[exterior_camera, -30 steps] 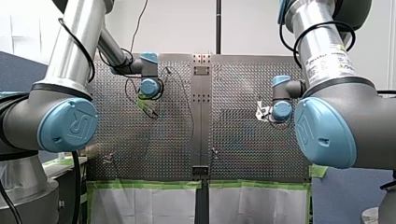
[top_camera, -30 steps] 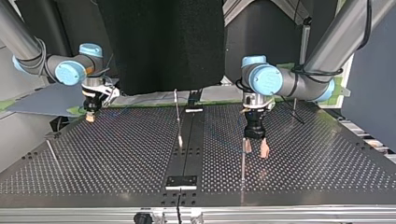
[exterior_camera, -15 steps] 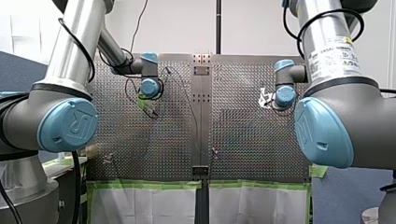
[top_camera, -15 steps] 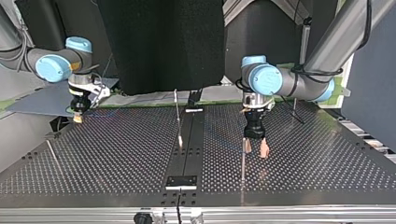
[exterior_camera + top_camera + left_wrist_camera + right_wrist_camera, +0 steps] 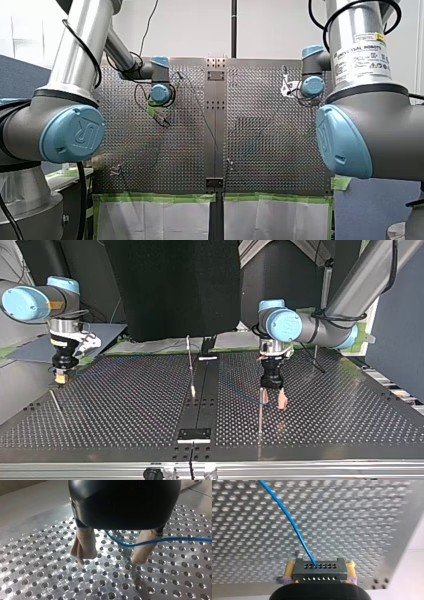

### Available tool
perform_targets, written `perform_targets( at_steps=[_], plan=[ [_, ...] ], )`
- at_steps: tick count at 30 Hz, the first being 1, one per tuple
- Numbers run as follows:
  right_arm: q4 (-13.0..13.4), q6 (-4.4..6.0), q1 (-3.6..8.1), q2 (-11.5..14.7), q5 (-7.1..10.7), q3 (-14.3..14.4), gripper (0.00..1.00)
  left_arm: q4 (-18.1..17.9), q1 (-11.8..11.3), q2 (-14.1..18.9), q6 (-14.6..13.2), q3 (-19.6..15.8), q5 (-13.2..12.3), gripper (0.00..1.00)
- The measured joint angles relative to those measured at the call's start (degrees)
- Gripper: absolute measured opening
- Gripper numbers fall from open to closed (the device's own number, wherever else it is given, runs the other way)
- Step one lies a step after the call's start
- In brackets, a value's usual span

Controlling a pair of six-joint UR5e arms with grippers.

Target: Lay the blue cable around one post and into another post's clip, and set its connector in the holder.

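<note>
My right gripper (image 5: 320,576) clamps the connector (image 5: 320,568). My left gripper (image 5: 110,559) stands open. Routing the blue cable (image 5: 175,539) and seating apparently remain.

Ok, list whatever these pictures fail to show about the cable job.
Right wrist view: the blue cable leaves the connector and is cut off at the edge.
Left wrist view: the body of my left claw hides the cable's onward run.
Top view: clips on the posts are too small, the cable too thin.
</note>
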State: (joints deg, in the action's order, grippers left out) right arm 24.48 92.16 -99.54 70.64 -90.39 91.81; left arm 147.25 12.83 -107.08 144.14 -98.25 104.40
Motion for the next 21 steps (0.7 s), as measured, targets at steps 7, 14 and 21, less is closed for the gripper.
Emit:
perform_targets(
  at_steps=[7,14,21],
  plan=[
    [-0.04,-0.64,1.59,0.88,1.48,0.00,0.05,0.09,0.13,0.00,0.00,0.01,-0.03,1.00],
    [-2.41,-2.65,4.52,-2.61,2.34,0.33,0.05,0.29,0.33,0.00,0.00,-0.01,-0.04,1.00],
    [-2.67,-1.79,8.19,-4.33,4.92,0.67,0.05,0.40,0.45,-0.01,0.00,-0.03,-0.04,1.00]
  ],
)
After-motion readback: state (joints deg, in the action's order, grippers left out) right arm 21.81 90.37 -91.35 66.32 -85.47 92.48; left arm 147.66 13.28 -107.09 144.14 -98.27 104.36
